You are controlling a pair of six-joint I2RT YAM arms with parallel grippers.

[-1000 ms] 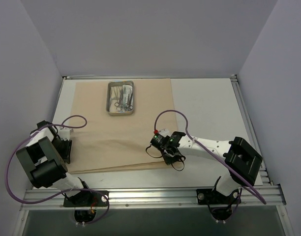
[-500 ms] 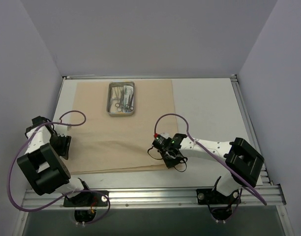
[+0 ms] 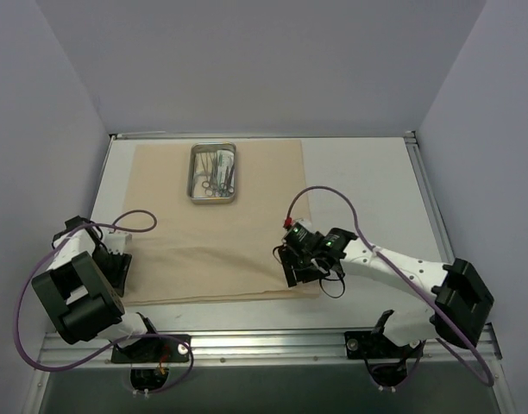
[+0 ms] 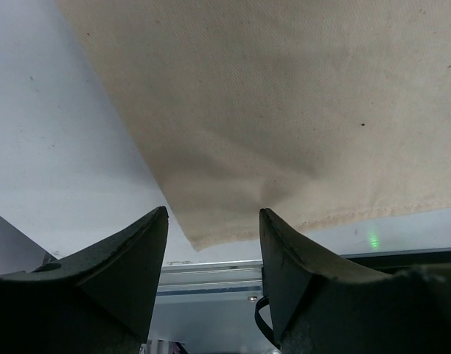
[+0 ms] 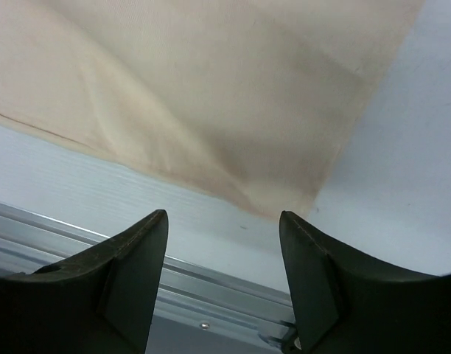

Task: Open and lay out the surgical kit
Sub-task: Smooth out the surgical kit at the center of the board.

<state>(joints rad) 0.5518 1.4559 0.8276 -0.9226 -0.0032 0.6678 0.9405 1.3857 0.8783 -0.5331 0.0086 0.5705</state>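
Observation:
The surgical kit's beige cloth wrap (image 3: 229, 237) lies spread on the white table. Its small steel tray (image 3: 192, 172) rests on the far part of the cloth, with thin metal instruments (image 3: 217, 172) piled inside. My left gripper (image 3: 116, 266) hovers open over the cloth's near-left corner (image 4: 203, 240), with nothing between its fingers (image 4: 130, 258). My right gripper (image 3: 297, 269) is open at the near-right corner (image 5: 288, 206), and its fingers (image 5: 314, 273) hold nothing. In both wrist views the cloth (image 4: 284, 110) (image 5: 211, 96) lies loose below the open jaws.
An aluminium rail (image 3: 264, 345) runs along the near table edge, also seen in the right wrist view (image 5: 174, 287). Bare white table (image 3: 367, 190) extends right of the cloth. Grey walls enclose three sides. Purple cables (image 3: 324, 194) loop above each arm.
My right gripper went from shut on the cloth's near-right corner to open, after drawing it right and nearer. The left gripper opened wider. The near fold is still there.

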